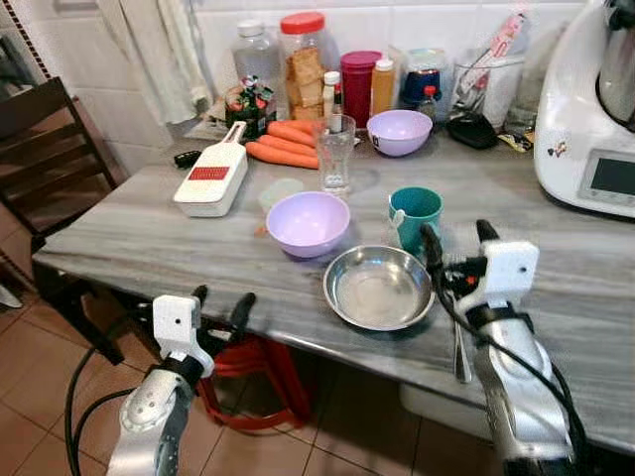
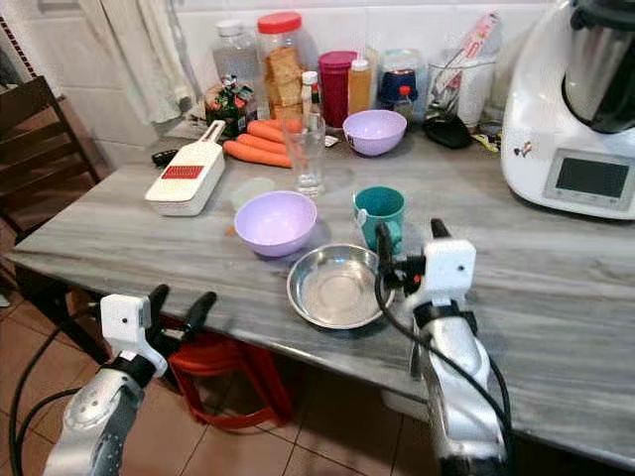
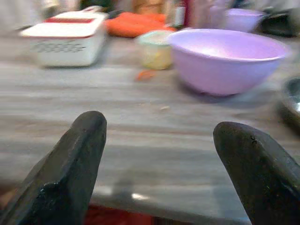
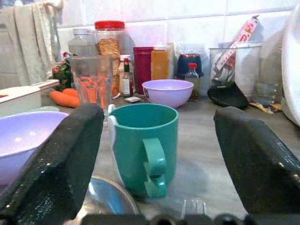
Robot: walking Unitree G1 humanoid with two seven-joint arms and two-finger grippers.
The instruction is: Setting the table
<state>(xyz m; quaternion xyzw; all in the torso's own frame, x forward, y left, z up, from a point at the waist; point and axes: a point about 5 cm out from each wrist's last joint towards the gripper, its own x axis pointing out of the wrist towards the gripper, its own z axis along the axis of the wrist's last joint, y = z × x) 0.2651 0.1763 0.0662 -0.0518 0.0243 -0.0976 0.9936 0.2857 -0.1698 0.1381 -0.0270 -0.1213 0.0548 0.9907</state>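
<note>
Right gripper (image 1: 459,237), fingers spread, faces teal mug (image 1: 414,215): centre your fingers around its body; left gripper (image 1: 220,300) open at tabletop (image 1: 149,238) edge.

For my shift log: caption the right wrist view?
Open right pincer faces the teal mug, steel bowl beneath, glass and purple bowl behind.

Two silver arms end in boxy white wrist blocks, each carrying a gripper of two long, blunt black fingers (left gripper (image 1: 220,301), right gripper (image 1: 457,237)), with black cables looping loosely along both forearms and black bands below the wrists.
</note>
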